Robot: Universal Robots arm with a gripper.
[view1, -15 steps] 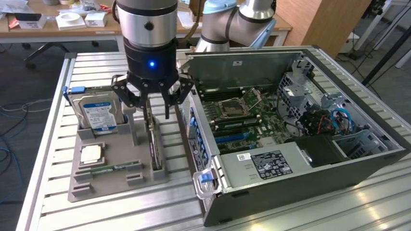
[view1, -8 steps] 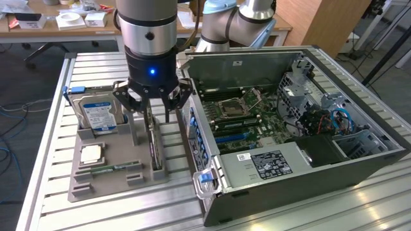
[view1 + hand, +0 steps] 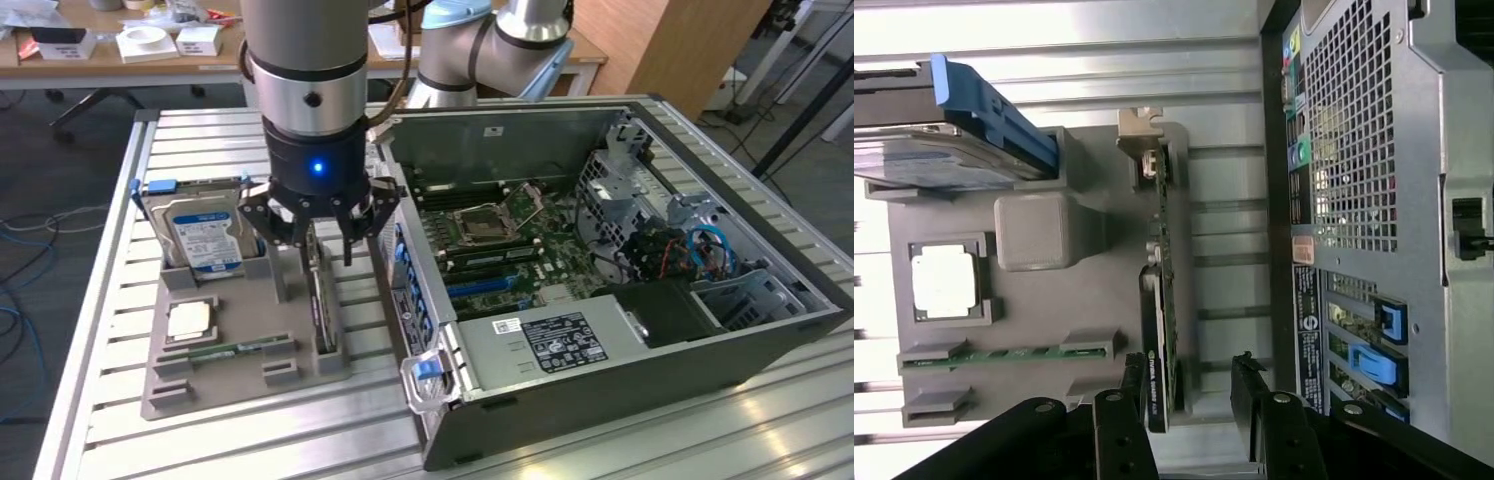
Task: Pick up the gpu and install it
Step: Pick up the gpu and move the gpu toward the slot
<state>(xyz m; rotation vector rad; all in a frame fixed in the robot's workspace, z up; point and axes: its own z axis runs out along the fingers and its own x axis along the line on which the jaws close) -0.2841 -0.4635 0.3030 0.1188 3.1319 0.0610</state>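
One tool, jaws wide, hangs above the gpu, stood on edge in a slotted holder, seemingly so its top edge can be pinched.

light: bright, diffuse indoor | glare: table past the pincer washes out white | shadow: fingers dark against it, soft shade around tray below | glow: blue lamp above fingers
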